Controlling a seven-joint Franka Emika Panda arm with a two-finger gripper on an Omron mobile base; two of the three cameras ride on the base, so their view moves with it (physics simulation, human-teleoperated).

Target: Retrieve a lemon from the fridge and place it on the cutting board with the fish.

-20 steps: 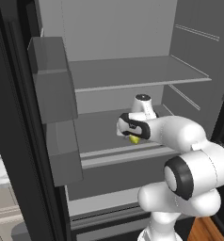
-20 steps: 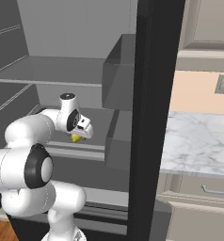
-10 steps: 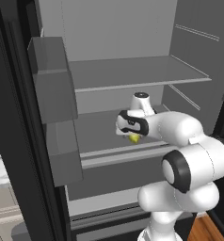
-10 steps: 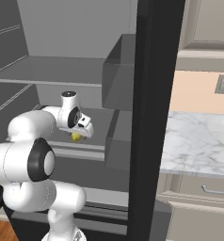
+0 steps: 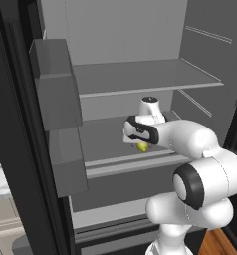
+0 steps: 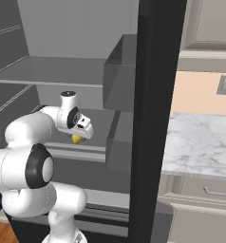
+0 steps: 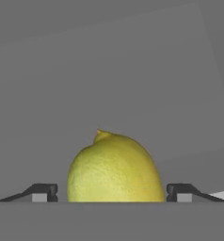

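Hand view cuts off the lemon (image 7: 115, 169) at 6 o'clock, its nub pointing to 12; one dark fingertip (image 7: 41, 192) sits at its 9 and the other at 3, each with a gap, so the gripper (image 7: 115, 193) stands spread around the fruit, not clamped. From the left base view, the hand hides only the top of the lemon (image 5: 142, 147) on the fridge (image 5: 140, 79) lower shelf. The arm reaches forward, wrist bent downward.
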